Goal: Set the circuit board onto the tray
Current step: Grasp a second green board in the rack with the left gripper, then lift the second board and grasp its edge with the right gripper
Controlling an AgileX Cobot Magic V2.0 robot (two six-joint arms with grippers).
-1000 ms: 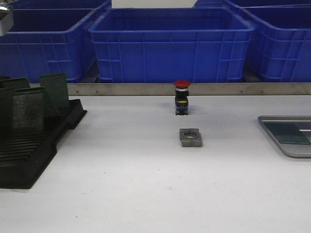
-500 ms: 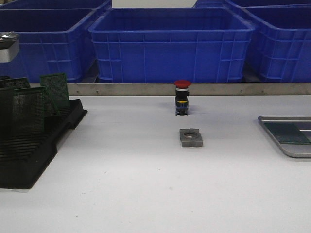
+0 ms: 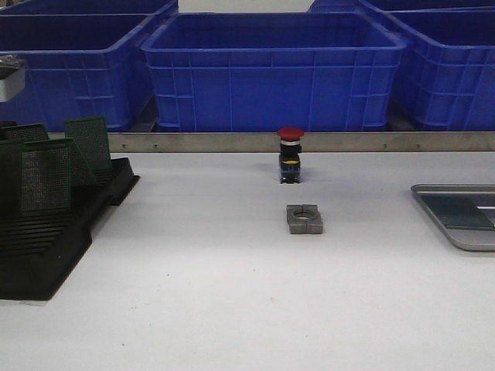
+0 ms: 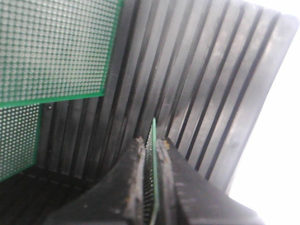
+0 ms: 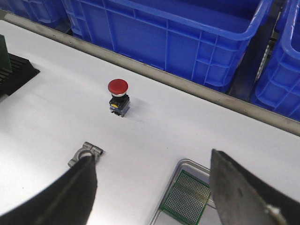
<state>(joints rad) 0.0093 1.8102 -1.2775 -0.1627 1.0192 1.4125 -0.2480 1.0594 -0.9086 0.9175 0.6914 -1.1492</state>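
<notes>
In the left wrist view my left gripper (image 4: 151, 143) is shut on a thin green circuit board (image 4: 153, 127), seen edge-on over the black slotted rack (image 4: 211, 84). Several more green boards (image 4: 51, 47) stand in that rack. In the front view the rack (image 3: 54, 232) with its upright boards (image 3: 45, 178) is at the far left, and only a grey part of the left arm (image 3: 9, 77) shows above it. The silver tray (image 3: 464, 236) lies at the right edge with a green board (image 3: 456, 210) flat in it. My right gripper (image 5: 151, 157) hangs open above the tray's (image 5: 180, 165) near corner.
A red push button (image 3: 290, 154) stands mid-table, with a small grey metal block (image 3: 304, 219) just in front of it. Big blue bins (image 3: 271, 69) line the back behind a metal rail (image 3: 348, 141).
The grey part of the left arm at the front view's left edge has come down toward the rack. The boards in the rack barely shifted.
</notes>
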